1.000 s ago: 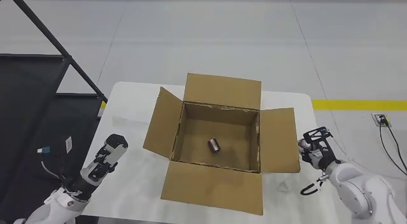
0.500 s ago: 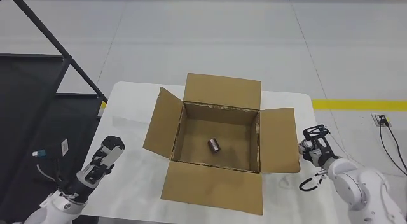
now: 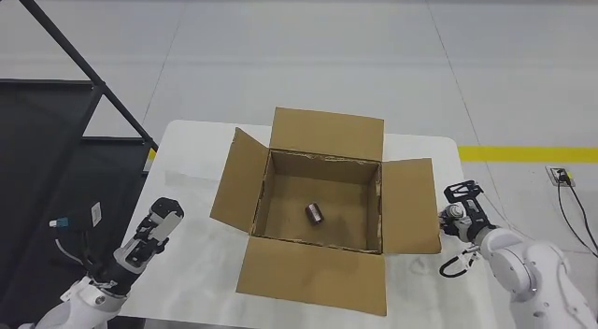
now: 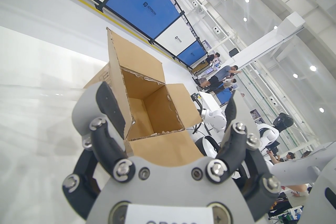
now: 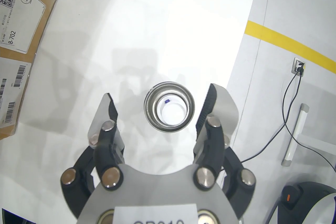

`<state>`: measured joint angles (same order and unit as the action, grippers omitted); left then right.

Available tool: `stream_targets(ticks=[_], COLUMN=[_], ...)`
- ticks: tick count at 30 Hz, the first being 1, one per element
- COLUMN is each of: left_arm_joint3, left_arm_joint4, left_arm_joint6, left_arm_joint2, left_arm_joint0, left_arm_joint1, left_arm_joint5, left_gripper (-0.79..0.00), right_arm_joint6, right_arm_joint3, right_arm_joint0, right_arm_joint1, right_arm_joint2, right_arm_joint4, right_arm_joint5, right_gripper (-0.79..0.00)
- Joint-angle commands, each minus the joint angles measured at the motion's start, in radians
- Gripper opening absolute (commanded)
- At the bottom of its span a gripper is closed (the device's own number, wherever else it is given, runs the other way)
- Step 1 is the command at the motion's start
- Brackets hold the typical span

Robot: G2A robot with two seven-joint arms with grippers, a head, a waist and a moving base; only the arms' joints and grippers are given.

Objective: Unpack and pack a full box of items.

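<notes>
An open cardboard box point(image 3: 313, 278) stands in the middle of the white table point(image 3: 192, 156), all flaps folded out. A small dark can point(image 3: 315, 213) lies on its side on the box floor. My right gripper point(image 3: 461, 207) hangs over the table just right of the box's right flap point(image 5: 18, 57). It is open point(image 5: 160, 97), its fingers either side of an upright silver-rimmed can point(image 5: 169, 109) on the table, not touching it. My left gripper point(image 3: 166, 210) is at the table's left side, open point(image 4: 168, 97) and empty, facing the box point(image 4: 162, 149).
A black metal frame point(image 3: 65, 58) and a dark panel stand off the table's left side. The table's right edge point(image 5: 244, 38) runs close to the upright can. A cable and wall socket point(image 5: 298, 66) are on the floor beyond it.
The left arm has hardly moved. The right gripper has shifted a little nearer the box flap; the box and the can inside have not moved.
</notes>
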<state>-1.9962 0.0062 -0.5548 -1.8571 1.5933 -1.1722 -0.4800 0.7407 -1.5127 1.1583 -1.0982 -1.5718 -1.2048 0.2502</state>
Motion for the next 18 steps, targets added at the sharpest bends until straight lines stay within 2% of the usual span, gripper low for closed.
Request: stream_targets(ticks=[1, 9, 18], left_arm_joint3=[0.001, 0.002, 0.012], left_arm_joint4=[0.000, -0.005, -0.032], left_arm_joint6=[0.001, 0.011, 0.034], left_arm_joint2=[0.001, -0.003, -0.038], left_arm_joint0=[0.000, 0.005, 0.040], left_arm_joint1=[0.001, 0.005, 0.009], left_arm_joint5=[-0.001, -0.010, -0.039], left_gripper=[0.000, 0.000, 0.000], right_arm_joint6=[-0.013, -0.068, -0.054], right_arm_joint3=[-0.018, -0.143, -0.171], right_arm_joint0=[0.010, 0.078, 0.042], right_arm_joint1=[0.001, 0.000, -0.007], right_arm_joint2=[-0.007, -0.023, 0.061], right_arm_joint4=[0.009, 0.094, 0.142], right_arm_joint5=[-0.001, 0.001, 0.024], right_gripper=[0.000, 0.000, 0.000])
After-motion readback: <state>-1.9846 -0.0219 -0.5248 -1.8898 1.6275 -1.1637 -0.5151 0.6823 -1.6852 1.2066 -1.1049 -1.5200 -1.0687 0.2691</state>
